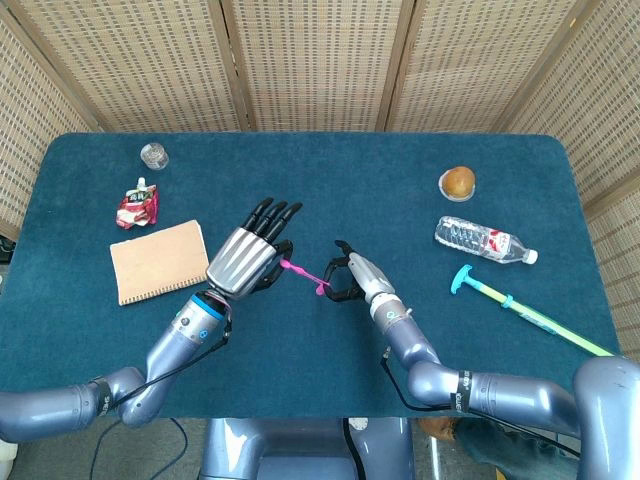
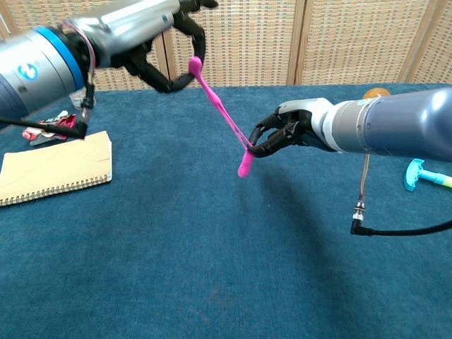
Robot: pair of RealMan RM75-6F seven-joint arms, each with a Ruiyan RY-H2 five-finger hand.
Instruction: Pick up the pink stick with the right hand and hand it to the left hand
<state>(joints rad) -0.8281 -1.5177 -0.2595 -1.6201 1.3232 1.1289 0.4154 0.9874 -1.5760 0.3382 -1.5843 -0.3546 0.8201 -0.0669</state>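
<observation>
The pink stick (image 2: pixel 220 111) is stretched thin in the air between both hands, also seen as a pink line (image 1: pixel 300 273) from above. My left hand (image 2: pixel 159 39) pinches its upper end at the top left of the chest view; from the head view this left hand (image 1: pixel 248 262) sits over the table's middle. My right hand (image 2: pixel 286 132) pinches the stick near its lower end, whose tip hangs free below. The same right hand (image 1: pixel 352 281) lies just right of the left hand.
A tan notebook (image 1: pixel 160 262) lies on the blue table (image 1: pixel 320 360) to the left, with a red pouch (image 1: pixel 136 206) and small jar (image 1: pixel 153 155) behind it. A bun (image 1: pixel 457 181), water bottle (image 1: pixel 484 240) and teal-handled tool (image 1: pixel 520 308) lie right.
</observation>
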